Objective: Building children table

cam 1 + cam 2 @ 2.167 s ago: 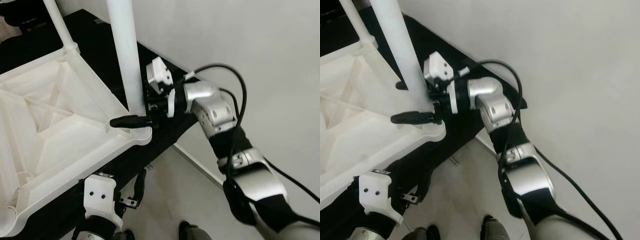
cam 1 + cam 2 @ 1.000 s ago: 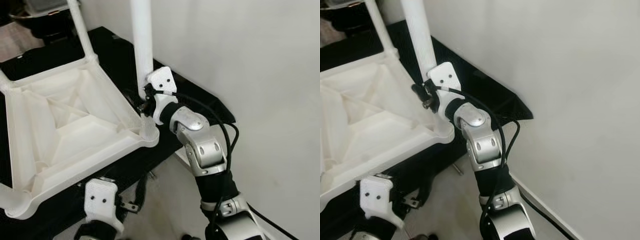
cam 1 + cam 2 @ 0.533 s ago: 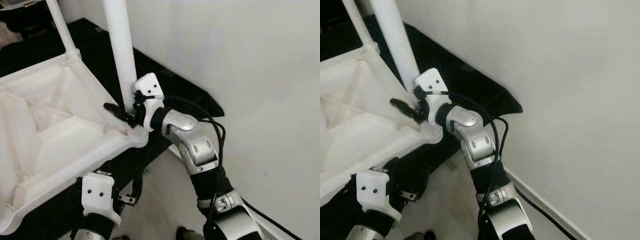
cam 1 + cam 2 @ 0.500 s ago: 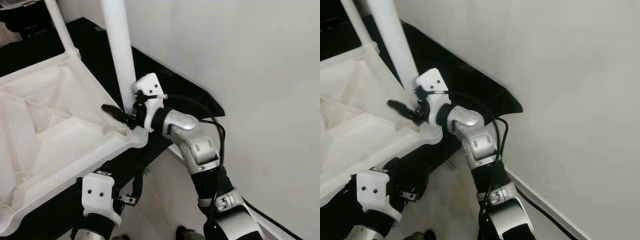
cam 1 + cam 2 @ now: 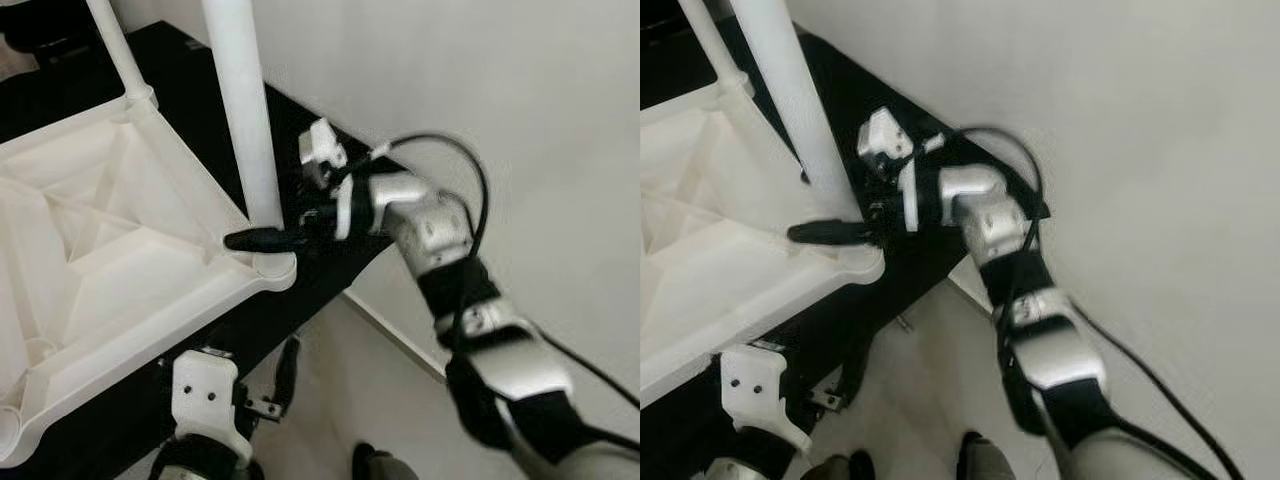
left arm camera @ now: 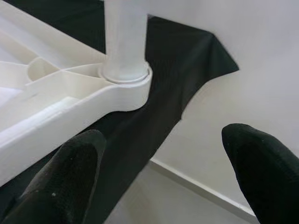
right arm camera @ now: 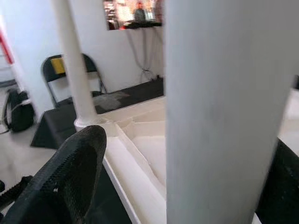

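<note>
Black cloth-covered surface (image 5: 330, 255) runs along a white wall (image 5: 520, 90), and on it we have the white plastic table top (image 5: 110, 250) lying upside down, ribbed underside facing up. Thick white leg (image 5: 243, 110) stands upright in the near corner socket (image 5: 272, 266); a thinner-looking leg (image 5: 118, 48) stands at the far corner. Our right gripper (image 5: 840, 215) is partway up the thick leg, fingers spread on either side of it, one black finger (image 5: 262, 239) lying well above the socket rim; we can't tell if they touch the leg. Our left gripper (image 6: 161, 172) is held in front of the table edge, fingers spread apart, holding nothing. A folding chair (image 7: 67, 74) sits in the background.
</note>
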`<state>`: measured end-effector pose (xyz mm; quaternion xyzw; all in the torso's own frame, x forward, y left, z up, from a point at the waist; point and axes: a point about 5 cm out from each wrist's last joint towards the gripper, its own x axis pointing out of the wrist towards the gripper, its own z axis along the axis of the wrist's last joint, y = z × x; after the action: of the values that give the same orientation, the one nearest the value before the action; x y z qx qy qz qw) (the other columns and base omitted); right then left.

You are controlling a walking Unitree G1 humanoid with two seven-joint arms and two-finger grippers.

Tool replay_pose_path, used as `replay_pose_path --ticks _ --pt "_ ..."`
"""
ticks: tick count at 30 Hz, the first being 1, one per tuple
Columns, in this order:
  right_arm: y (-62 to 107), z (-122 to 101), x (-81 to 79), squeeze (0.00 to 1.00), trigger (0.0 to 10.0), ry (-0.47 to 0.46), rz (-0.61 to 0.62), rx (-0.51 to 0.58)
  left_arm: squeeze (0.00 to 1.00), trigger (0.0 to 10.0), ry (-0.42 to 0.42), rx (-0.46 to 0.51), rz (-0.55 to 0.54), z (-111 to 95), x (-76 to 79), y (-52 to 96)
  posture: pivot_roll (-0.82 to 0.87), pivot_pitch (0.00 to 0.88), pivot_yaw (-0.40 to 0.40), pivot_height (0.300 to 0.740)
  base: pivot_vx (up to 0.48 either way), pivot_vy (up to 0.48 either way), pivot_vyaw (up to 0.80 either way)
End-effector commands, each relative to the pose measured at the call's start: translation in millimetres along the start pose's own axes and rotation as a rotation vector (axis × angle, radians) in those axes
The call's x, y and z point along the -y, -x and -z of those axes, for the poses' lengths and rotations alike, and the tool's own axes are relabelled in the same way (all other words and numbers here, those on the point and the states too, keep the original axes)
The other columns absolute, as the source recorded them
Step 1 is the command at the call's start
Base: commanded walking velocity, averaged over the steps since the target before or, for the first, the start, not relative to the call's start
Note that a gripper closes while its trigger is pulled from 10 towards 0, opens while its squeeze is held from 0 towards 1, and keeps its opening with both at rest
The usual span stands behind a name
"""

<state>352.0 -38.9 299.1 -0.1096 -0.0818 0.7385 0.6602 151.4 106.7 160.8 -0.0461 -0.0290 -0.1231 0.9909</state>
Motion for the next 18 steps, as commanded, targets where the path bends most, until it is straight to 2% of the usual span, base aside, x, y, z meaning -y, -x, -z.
replay_pose_path --ticks 1,2,3,4,5,6,14,16,18 --pt "-5.6 3 -2.5 0.0 10.0 -0.003 -0.06 -0.002 0.0 10.0 -0.011 -0.019 0.011 1 0.8 3.3 0.08 0.287 -0.002 0.74 0.0 0.0 0.0" --pt "-5.5 3 -1.0 0.0 10.0 0.0 -0.084 -0.004 0.0 10.0 -0.013 -0.019 0.007 1 0.9 4.0 0.09 0.292 -0.003 0.74 0.0 0.0 0.0" --pt "-5.4 2 -0.6 0.0 6.3 0.003 -0.112 -0.011 0.0 10.0 -0.014 -0.019 0.001 0 0.7 5.0 0.09 0.292 -0.003 0.74 0.0 0.0 0.0" --pt "-5.3 2 -0.4 0.0 3.4 0.007 -0.131 -0.019 0.0 10.0 -0.014 -0.018 -0.004 0 0.5 5.7 0.09 0.292 -0.003 0.74 0.0 0.0 0.0" --pt "-5.3 2 -0.4 0.0 3.4 0.007 -0.131 -0.019 0.0 10.0 -0.014 -0.018 -0.004 0 0.5 5.7 0.09 0.292 -0.003 0.74 0.0 0.0 0.0" --pt "-4.6 2 0.2 0.0 0.0 0.01 -0.147 -0.027 0.0 10.0 -0.014 -0.018 -0.008 0 0.5 6.3 0.09 0.291 -0.005 0.74 0.0 0.0 0.0" --pt "2.8 1 4.3 0.0 0.0 0.027 -0.135 -0.046 0.0 10.0 -0.008 -0.017 -0.013 1 1.5 5.5 0.08 0.28 -0.011 0.74 0.0 0.0 0.0" --pt "6.5 2 6.3 0.0 0.0 0.037 -0.095 -0.053 0.0 10.0 -0.006 -0.016 -0.014 1 1.8 5.2 0.07 0.277 -0.012 0.74 0.0 0.0 0.0" --pt "15.0 7 11.6 0.0 0.0 0.045 0.031 -0.069 0.0 10.0 -0.003 -0.015 -0.014 2 2.7 4.8 0.06 0.275 -0.02 0.74 0.0 0.0 0.0"
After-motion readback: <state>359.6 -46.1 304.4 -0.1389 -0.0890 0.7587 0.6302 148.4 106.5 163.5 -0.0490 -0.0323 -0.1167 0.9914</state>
